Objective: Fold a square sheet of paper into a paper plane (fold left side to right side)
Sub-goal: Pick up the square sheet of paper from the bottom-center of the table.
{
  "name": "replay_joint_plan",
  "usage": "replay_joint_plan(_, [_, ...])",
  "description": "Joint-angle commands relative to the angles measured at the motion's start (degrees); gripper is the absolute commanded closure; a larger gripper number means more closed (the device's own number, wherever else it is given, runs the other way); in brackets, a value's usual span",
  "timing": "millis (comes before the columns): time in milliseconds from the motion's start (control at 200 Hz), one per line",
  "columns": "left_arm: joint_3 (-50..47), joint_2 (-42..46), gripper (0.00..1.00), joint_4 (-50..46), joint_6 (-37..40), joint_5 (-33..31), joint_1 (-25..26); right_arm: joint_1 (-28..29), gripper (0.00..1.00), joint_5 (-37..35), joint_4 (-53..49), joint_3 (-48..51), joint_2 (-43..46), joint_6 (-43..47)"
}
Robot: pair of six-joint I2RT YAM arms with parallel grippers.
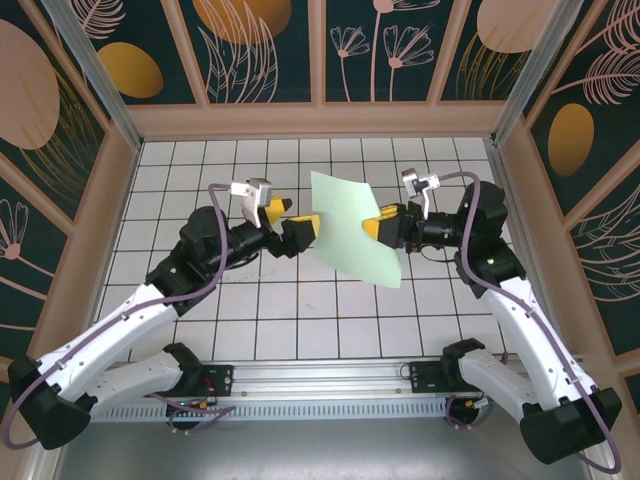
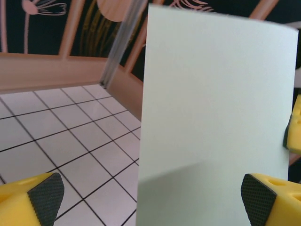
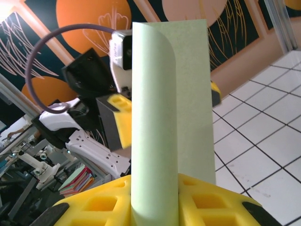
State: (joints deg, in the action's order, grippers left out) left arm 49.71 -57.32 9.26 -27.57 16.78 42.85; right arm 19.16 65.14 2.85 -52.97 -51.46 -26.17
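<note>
The square sheet of paper (image 1: pixel 352 222) is pale mint green and hangs in the air above the table's middle, bent over on itself in a soft, uncreased roll (image 3: pixel 155 117). My right gripper (image 1: pixel 374 228) is shut on its right edge, and the yellow jaws pinch the rolled sheet (image 3: pixel 155 207). My left gripper (image 1: pixel 293 221) is open at the sheet's left edge. In the left wrist view the sheet (image 2: pixel 216 117) stands between its spread pads (image 2: pixel 46 197) without touching them. The paper plane is out of view.
White grid tiles (image 1: pixel 200 190) cover the table. Wooden walls with dark floral panels (image 1: pixel 265 50) enclose it at the back and sides. A metal rail (image 1: pixel 330 375) runs along the near edge between the arm bases.
</note>
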Motion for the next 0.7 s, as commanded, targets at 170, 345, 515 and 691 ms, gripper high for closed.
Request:
replay_joint_plan(170, [1.6,-3.1,0.01,7.4,0.1,9.2,-0.7,-0.2,0.73,3.5,3.3,-2.7,2.0,-2.0])
replay_joint_plan(345, [1.5,-4.5,0.05,9.8,-1.4,13.0,-0.7,-0.2,0.73,3.2,1.5,-3.5,2.4,-0.6])
replay_joint_plan(515, [1.3,-4.9,0.34,12.0,-2.6,16.1,-0.7,-0.4,0.73,-0.4,-3.9,-3.9,1.9,3.5])
replay_joint_plan(691, [0.7,-5.2,0.74,11.3,-3.6,16.2,-0.7,-1.6,0.72,-4.4,-6.7,-3.1,1.7,5.3])
